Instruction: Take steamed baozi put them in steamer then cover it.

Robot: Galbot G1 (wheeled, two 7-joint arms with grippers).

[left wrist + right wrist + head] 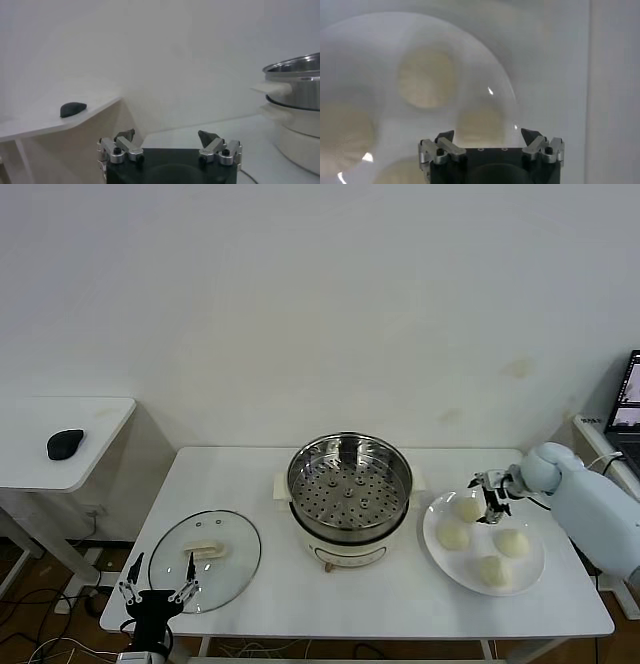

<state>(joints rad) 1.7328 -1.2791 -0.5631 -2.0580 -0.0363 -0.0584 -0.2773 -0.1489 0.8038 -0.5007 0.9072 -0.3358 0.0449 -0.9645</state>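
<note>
Several pale baozi [453,536] lie on a white plate [530,572] at the table's right. My right gripper [492,496] hangs open just above the plate's far baozi [467,508]. In the right wrist view that baozi [480,125] sits between the open fingertips of the right gripper [487,136], with others [426,77] beyond it. The steel steamer [350,484] stands uncovered and empty at the table's middle. The glass cover [205,556] lies flat at the front left. My left gripper [158,582] is open and empty at the front left edge, beside the cover.
A low side table [60,419] with a black mouse [65,444] stands to the left. A laptop [630,399] sits at the far right. The left wrist view shows the left gripper [166,136], the steamer's side [295,95] and the mouse [73,108].
</note>
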